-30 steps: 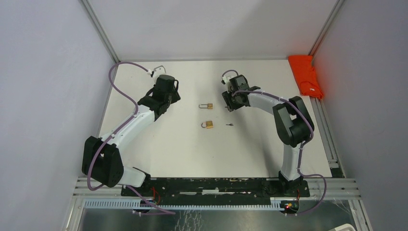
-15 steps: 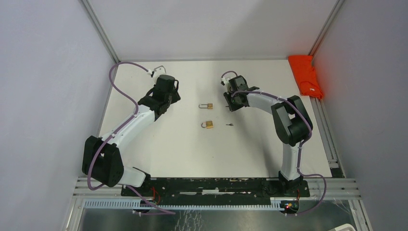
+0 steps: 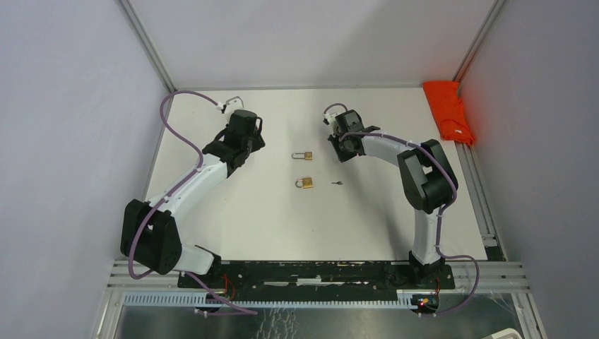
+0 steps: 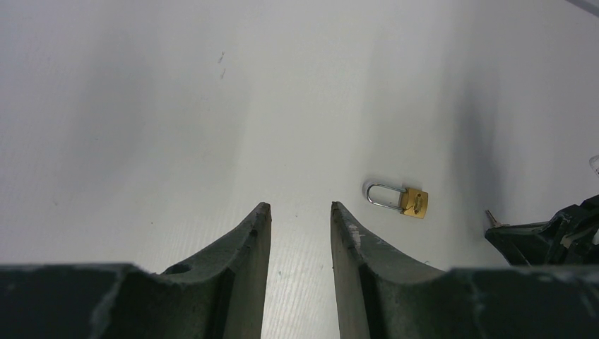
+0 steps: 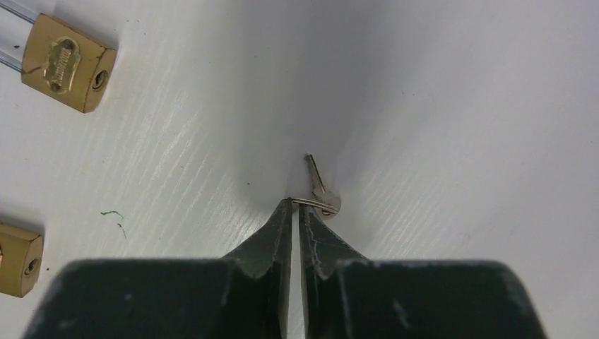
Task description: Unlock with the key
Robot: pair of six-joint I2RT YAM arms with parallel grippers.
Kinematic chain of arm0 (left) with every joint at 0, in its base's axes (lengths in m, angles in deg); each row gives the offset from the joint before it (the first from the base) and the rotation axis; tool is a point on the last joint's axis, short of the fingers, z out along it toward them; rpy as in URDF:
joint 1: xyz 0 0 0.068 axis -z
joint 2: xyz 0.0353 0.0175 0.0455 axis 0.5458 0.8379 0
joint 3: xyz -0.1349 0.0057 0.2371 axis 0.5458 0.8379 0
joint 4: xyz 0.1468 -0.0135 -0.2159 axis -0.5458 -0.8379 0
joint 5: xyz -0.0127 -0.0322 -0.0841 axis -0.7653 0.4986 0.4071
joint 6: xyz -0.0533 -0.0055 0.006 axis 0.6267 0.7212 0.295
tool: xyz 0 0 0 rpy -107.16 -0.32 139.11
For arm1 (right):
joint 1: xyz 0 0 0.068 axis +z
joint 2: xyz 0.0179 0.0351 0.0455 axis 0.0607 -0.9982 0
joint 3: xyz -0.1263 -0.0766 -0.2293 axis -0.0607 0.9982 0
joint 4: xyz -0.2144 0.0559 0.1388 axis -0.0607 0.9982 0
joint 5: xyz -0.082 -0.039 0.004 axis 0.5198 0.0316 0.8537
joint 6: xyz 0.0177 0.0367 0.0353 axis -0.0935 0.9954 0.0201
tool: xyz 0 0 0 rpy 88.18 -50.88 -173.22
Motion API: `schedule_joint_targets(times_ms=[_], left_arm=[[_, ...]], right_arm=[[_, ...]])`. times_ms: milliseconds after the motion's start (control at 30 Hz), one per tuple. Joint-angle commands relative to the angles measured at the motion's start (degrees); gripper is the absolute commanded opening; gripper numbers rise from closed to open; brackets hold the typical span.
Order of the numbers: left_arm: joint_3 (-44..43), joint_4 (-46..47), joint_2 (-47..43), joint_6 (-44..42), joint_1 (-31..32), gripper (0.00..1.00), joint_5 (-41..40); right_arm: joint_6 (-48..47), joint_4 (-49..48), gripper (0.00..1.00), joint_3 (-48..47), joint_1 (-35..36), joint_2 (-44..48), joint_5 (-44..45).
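While the left pincer (image 4: 298,206) is hanging partly open above bare bench (image 3: 268,219), gripping nothing, the right pincer (image 5: 295,203) is pointing its tips down at a small silver key (image 5: 315,176). Its jaws are standing almost together, leaving only a thin slit, and the key's wire ring is lying across their very tips; whether the ring is actually being pinched cannot be told. The key is lying flat on the bench, its blade pointing away from the fingers and its head sitting right against the right-hand fingertip. From above, this key is hiding under the right pincer. Two brass locks are lying on the bench between the two arms, clear of both pincers: the far lock (image 3: 302,155), with a long shackle pointing toward the left arm, and the near lock (image 3: 306,183) just in front of it, toward the bases. A second key (image 3: 337,183) is lying just to the right of the near lock, not touching it, and apart from the right pincer. A red cloth (image 3: 448,111) is sitting at the far right corner of the bench.
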Motion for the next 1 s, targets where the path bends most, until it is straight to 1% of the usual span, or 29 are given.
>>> schedule_joint_targets(times_ms=[0, 133, 200, 233, 400, 467, 500, 533, 567, 600, 767, 967], left_arm=[[-1.3, 1.5, -0.7, 0.4, 0.1, 0.43, -1.4], [-1.1, 1.5, -0.4, 0.4, 0.2, 0.42, -1.5], [-1.1, 1.6, -0.3, 0.4, 0.2, 0.42, -1.4], [-1.1, 1.6, -0.3, 0.4, 0.1, 0.42, -1.3], [-1.2, 1.5, -0.1, 0.4, 0.2, 0.42, -1.3], [-1.4, 1.5, 0.1, 0.4, 0.2, 0.42, -1.1], [-1.3, 1.6, 0.1, 0.5, 0.2, 0.42, -1.0], [-1.3, 1.6, 0.1, 0.5, 0.2, 0.42, -1.0], [-1.2, 1.5, 0.1, 0.6, 0.2, 0.42, -1.0], [-1.3, 1.5, 0.3, 0.6, 0.1, 0.42, -1.1], [-1.2, 1.6, 0.6, 0.7, 0.2, 0.42, -0.8], [-1.2, 1.5, 0.3, 0.6, 0.2, 0.42, -0.8]], right_arm=[[-0.8, 0.5, 0.1, -2.0, 0.2, -0.2, 1.1], [-0.7, 0.6, 0.04, -2.5, 0.2, 0.0, 0.6], [-0.7, 0.8, 0.03, -2.7, 0.2, 0.5, 0.9], [-1.0, 1.0, 0.0, -2.8, 0.2, 0.9, 0.8], [-1.2, 1.4, 0.0, -2.6, 0.2, 3.3, 1.7], [-1.3, 2.6, 0.06, -3.2, 0.2, 4.0, 1.6], [-1.2, 2.4, 0.12, -2.7, 0.2, 4.6, 1.4], [-1.0, 1.7, 0.26, -2.1, 0.2, 5.6, 1.5], [-0.9, 1.2, 0.35, -1.4, 0.2, 6.2, 1.4], [-1.0, 0.8, 0.39, -1.1, 0.2, 6.7, 1.3], [-0.8, 1.6, 0.4, -2.1, 0.3, 6.1, 2.6], [-0.2, 2.7, 0.4, -4.2, 0.2, 2.8, 3.7]])
